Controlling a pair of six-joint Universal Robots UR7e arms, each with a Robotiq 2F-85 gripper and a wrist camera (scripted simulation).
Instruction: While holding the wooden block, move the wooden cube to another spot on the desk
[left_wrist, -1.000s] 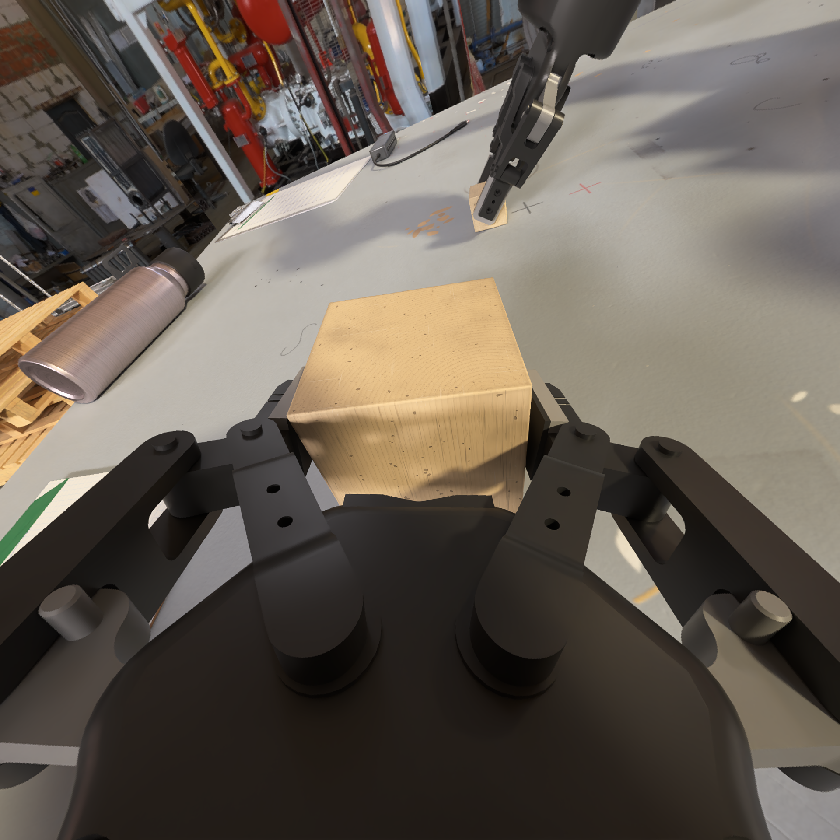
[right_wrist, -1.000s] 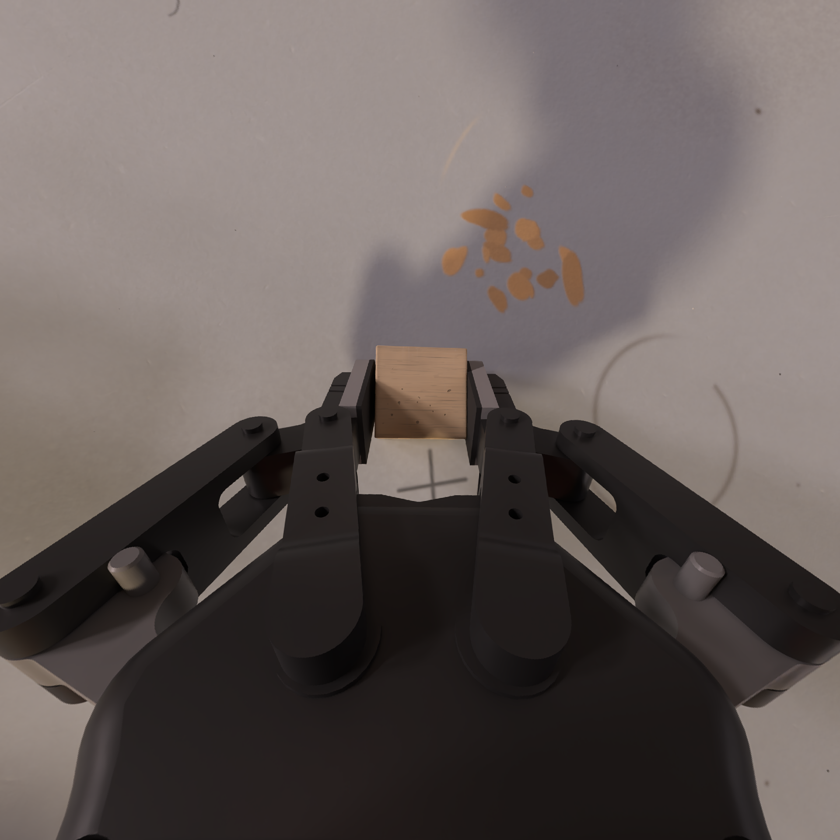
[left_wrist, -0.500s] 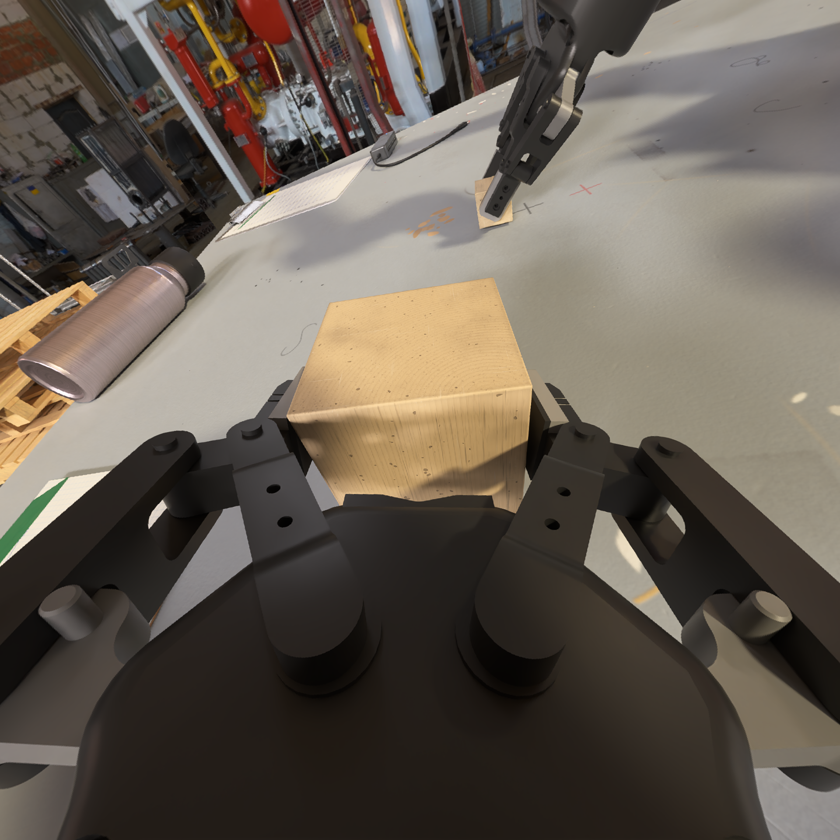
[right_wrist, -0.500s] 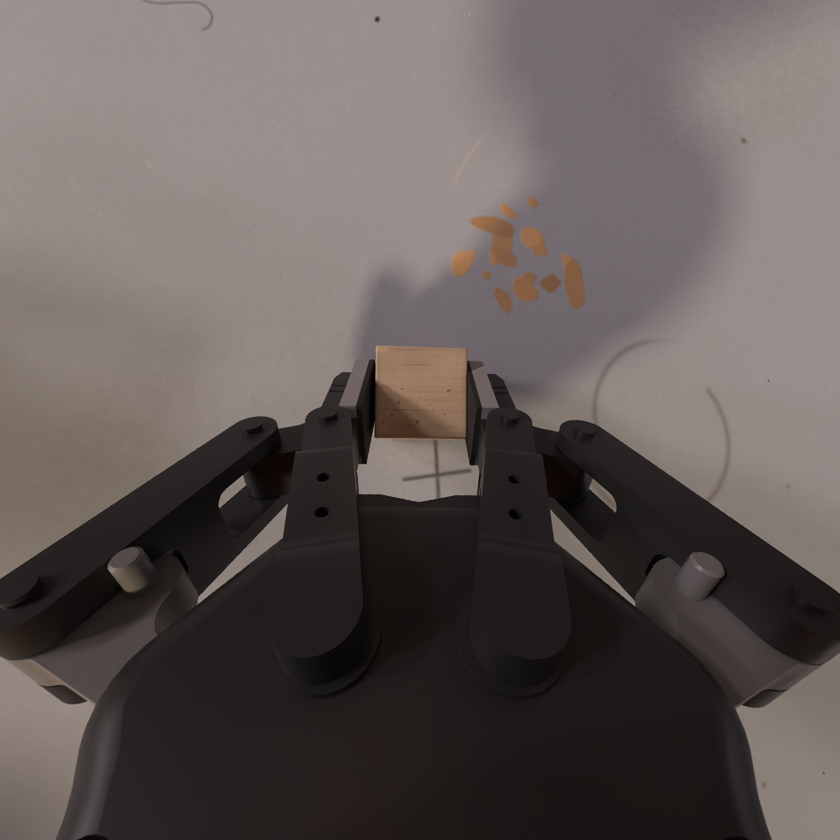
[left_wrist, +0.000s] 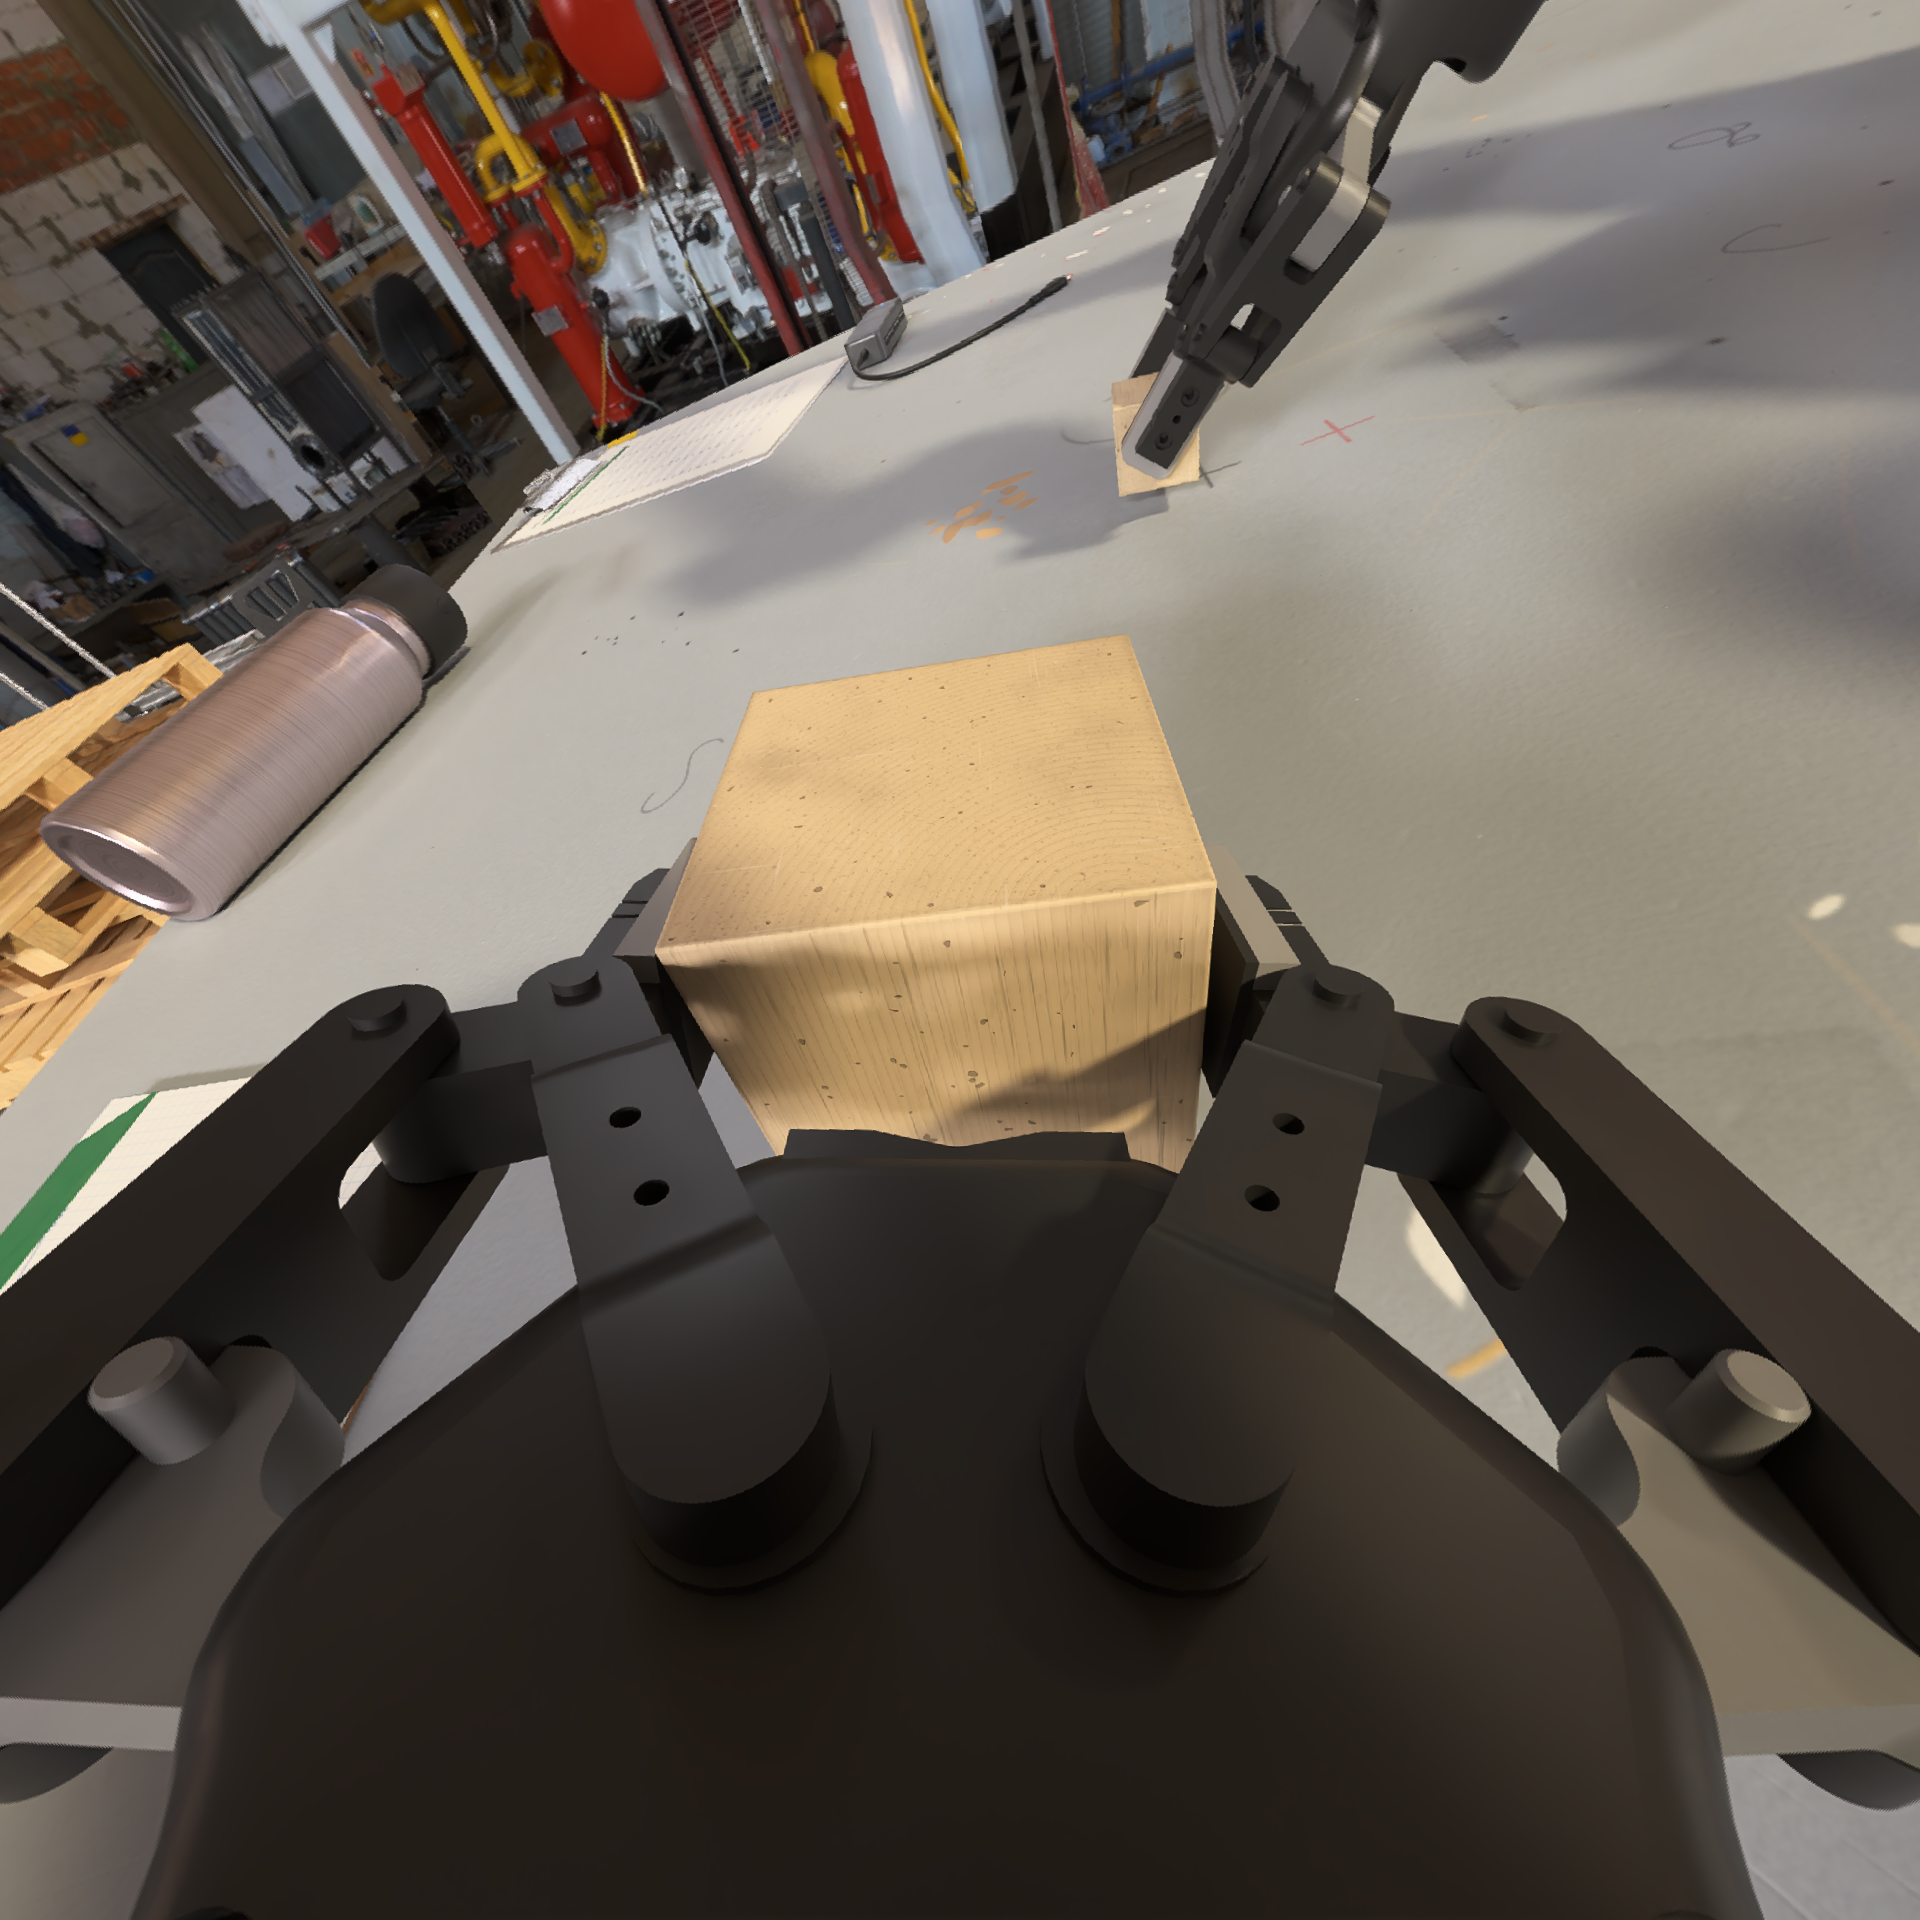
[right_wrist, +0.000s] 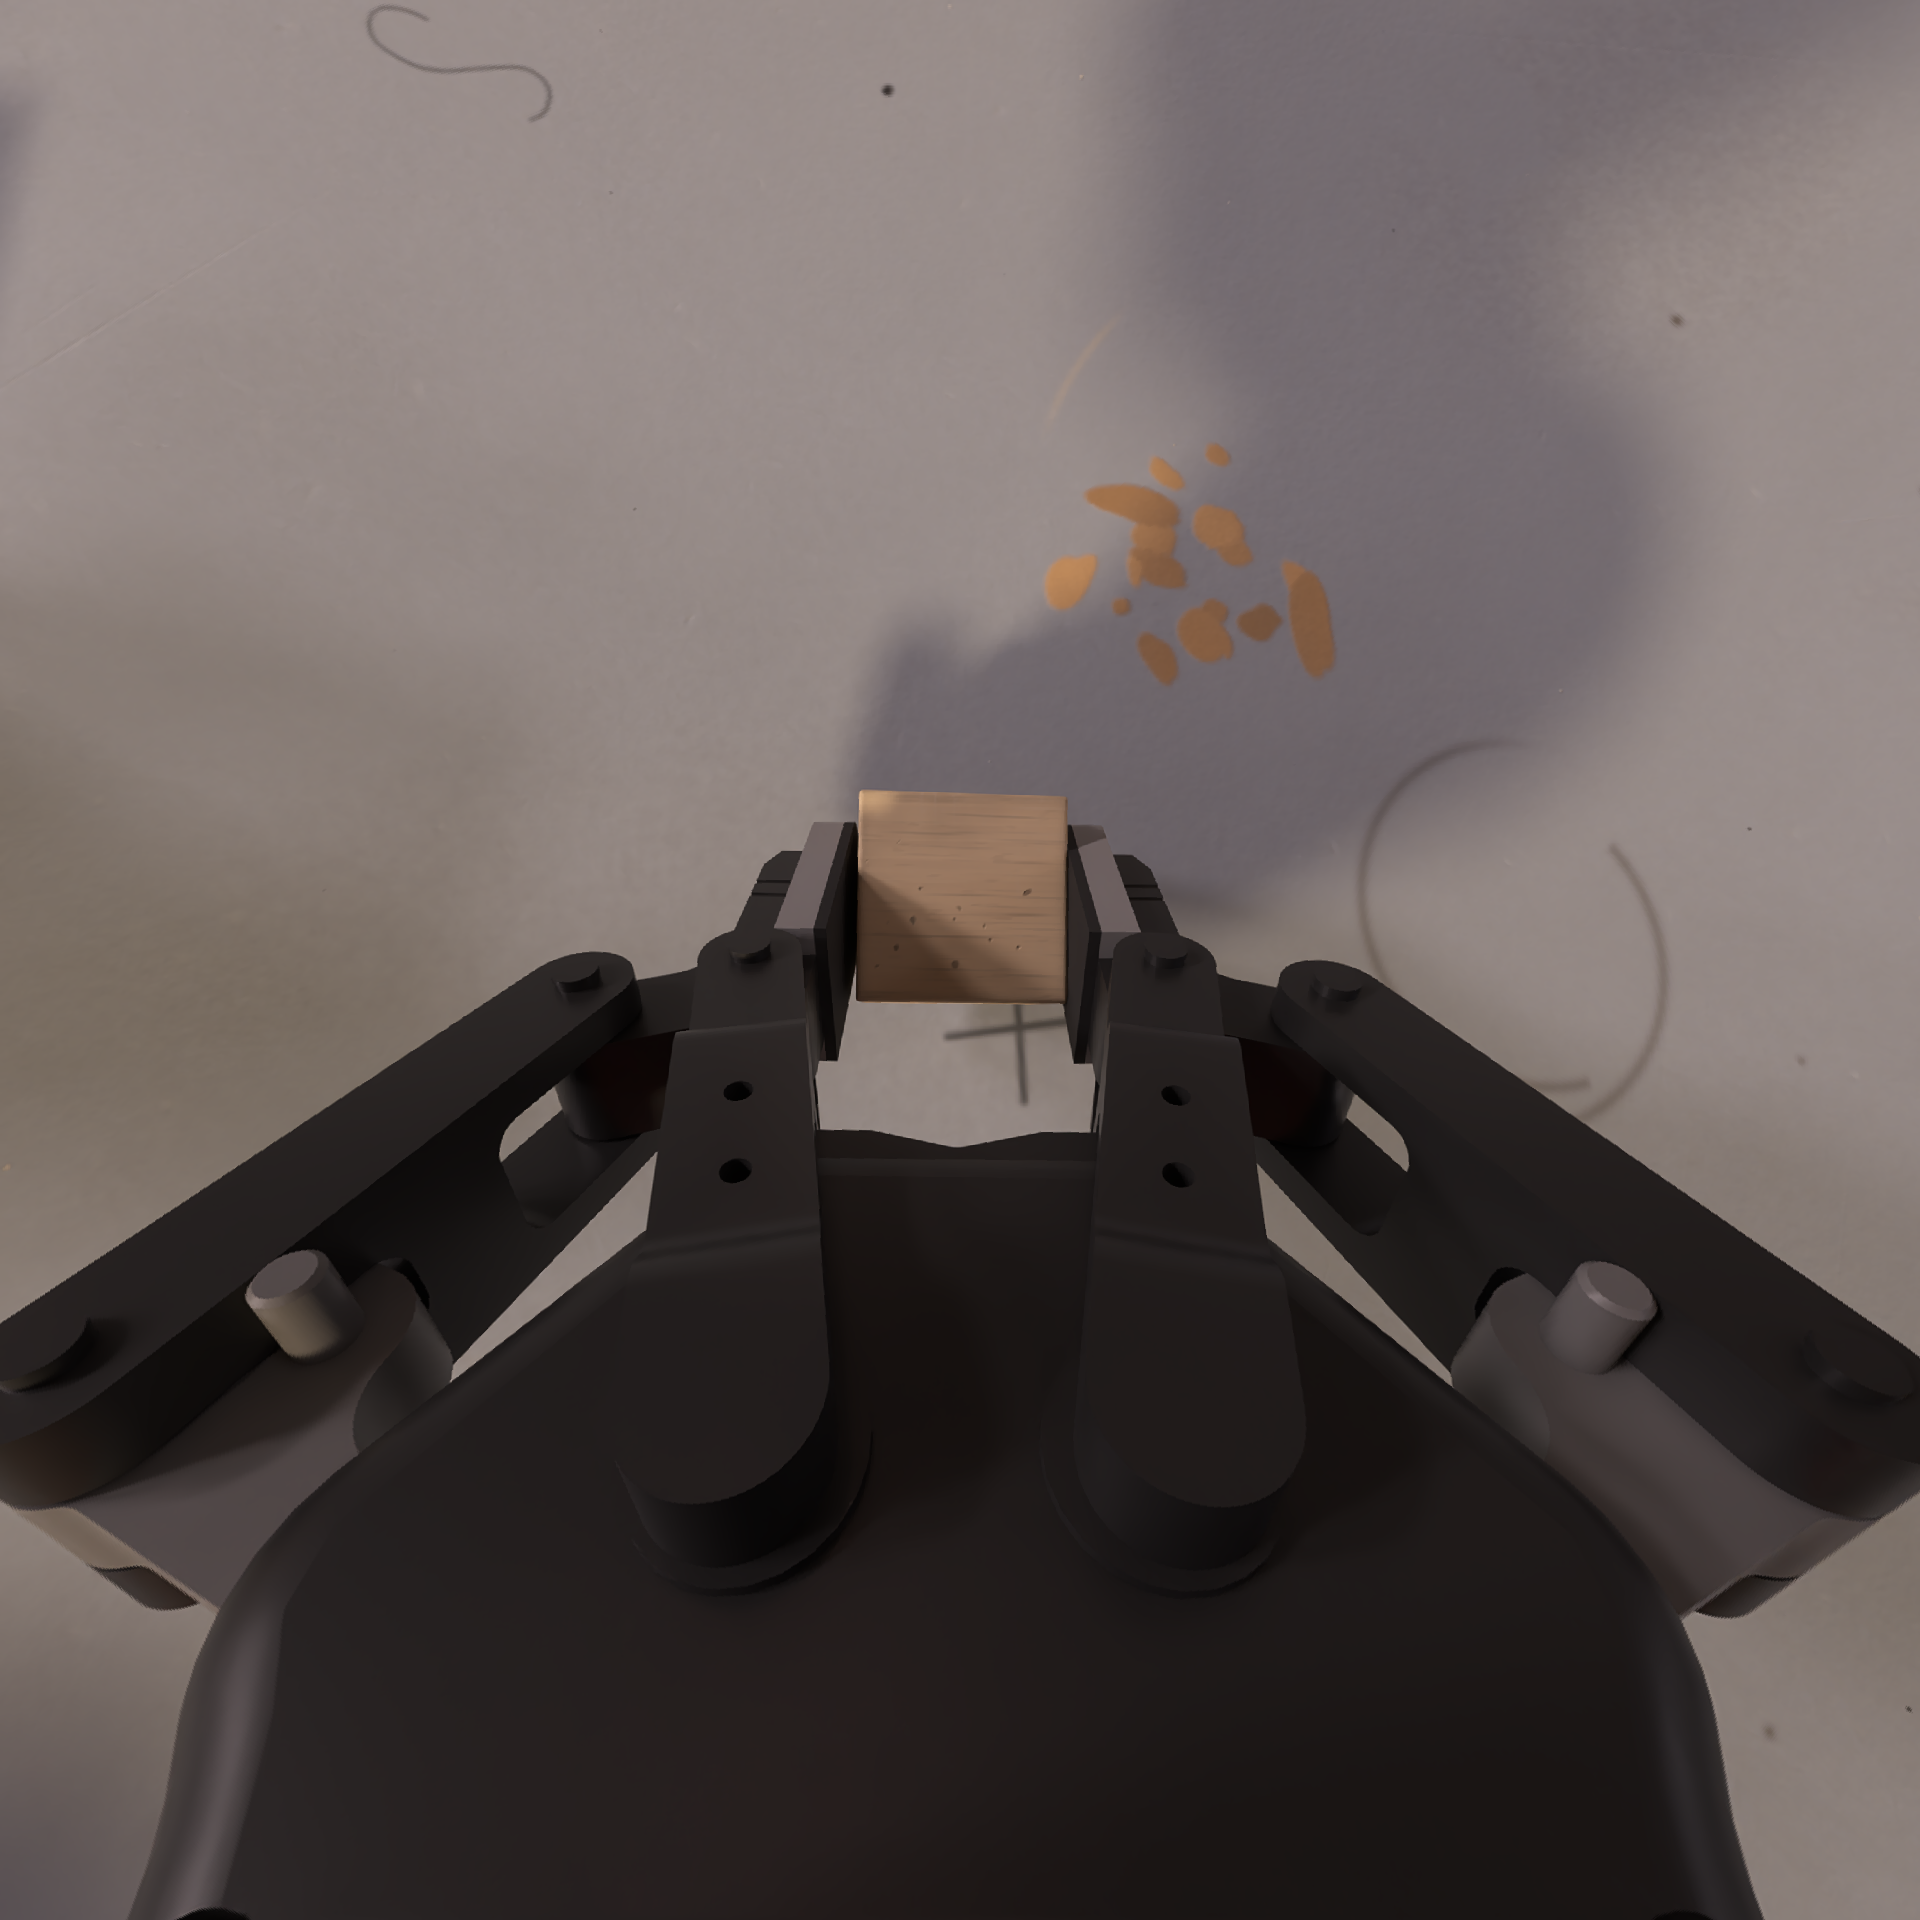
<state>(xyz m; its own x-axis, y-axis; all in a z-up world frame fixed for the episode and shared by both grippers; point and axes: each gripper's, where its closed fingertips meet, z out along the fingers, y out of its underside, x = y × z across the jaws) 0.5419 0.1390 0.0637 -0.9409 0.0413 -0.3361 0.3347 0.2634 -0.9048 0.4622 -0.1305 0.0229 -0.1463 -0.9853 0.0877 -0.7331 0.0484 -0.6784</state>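
Observation:
A large wooden block (left_wrist: 935, 821) sits between the fingers of my left gripper (left_wrist: 940, 920), which is shut on its two sides; its base is hidden behind the gripper body. A small wooden cube (right_wrist: 961, 899) is clamped between the pads of my right gripper (right_wrist: 961, 883), held a little above the grey desk (right_wrist: 416, 520). In the left wrist view the right gripper (left_wrist: 1164, 442) hangs down at the far right with the cube (left_wrist: 1155, 480) partly hidden behind its finger.
A metal bottle (left_wrist: 239, 758) lies on its side at the left desk edge, over wooden pallets (left_wrist: 52, 831). A paper sheet (left_wrist: 675, 447) and a small grey box with a cable (left_wrist: 878, 338) lie at the far edge. Orange paint spots (right_wrist: 1195, 582) and a black cross (right_wrist: 1018, 1039) mark the desk.
My right gripper has risen with the cube and drifted right in the left wrist view; the desk marks look smaller beneath it. The left gripper and block have not moved.

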